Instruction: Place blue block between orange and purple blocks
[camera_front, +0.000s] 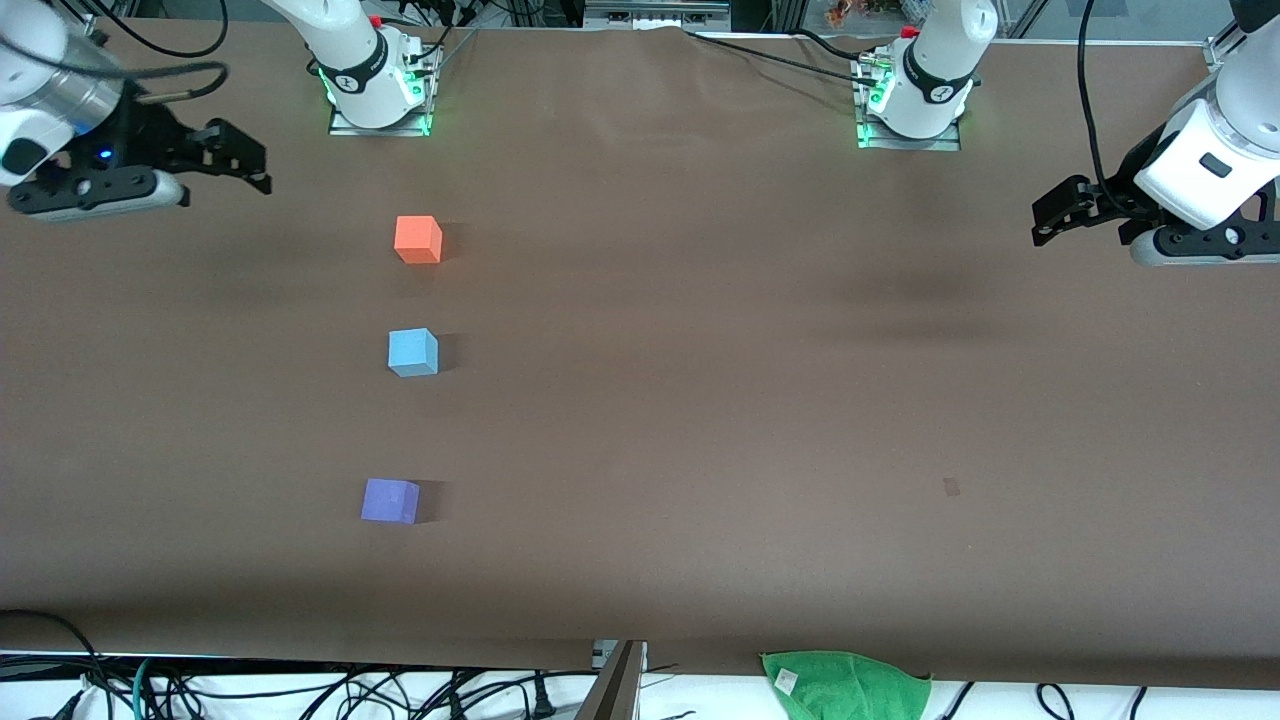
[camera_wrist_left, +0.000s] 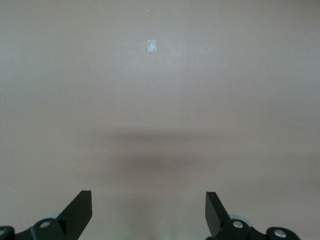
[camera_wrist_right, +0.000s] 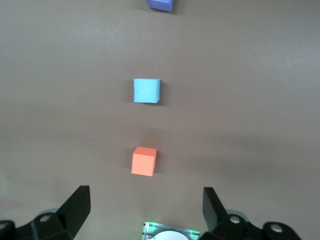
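Note:
Three cubes stand in a line on the brown table toward the right arm's end. The orange block (camera_front: 418, 240) is farthest from the front camera, the purple block (camera_front: 390, 501) is nearest, and the blue block (camera_front: 413, 352) sits between them, apart from both. In the right wrist view the orange block (camera_wrist_right: 144, 161), blue block (camera_wrist_right: 146, 90) and purple block (camera_wrist_right: 161, 4) all show. My right gripper (camera_front: 250, 165) (camera_wrist_right: 146, 197) is open and empty, up in the air beside the orange block. My left gripper (camera_front: 1045, 222) (camera_wrist_left: 148, 200) is open and empty over bare table at its own end.
The arm bases (camera_front: 378, 85) (camera_front: 915, 100) stand at the table's back edge. A green cloth (camera_front: 845, 683) lies at the front edge. A small tape mark (camera_front: 951, 487) (camera_wrist_left: 152, 46) is on the table toward the left arm's end.

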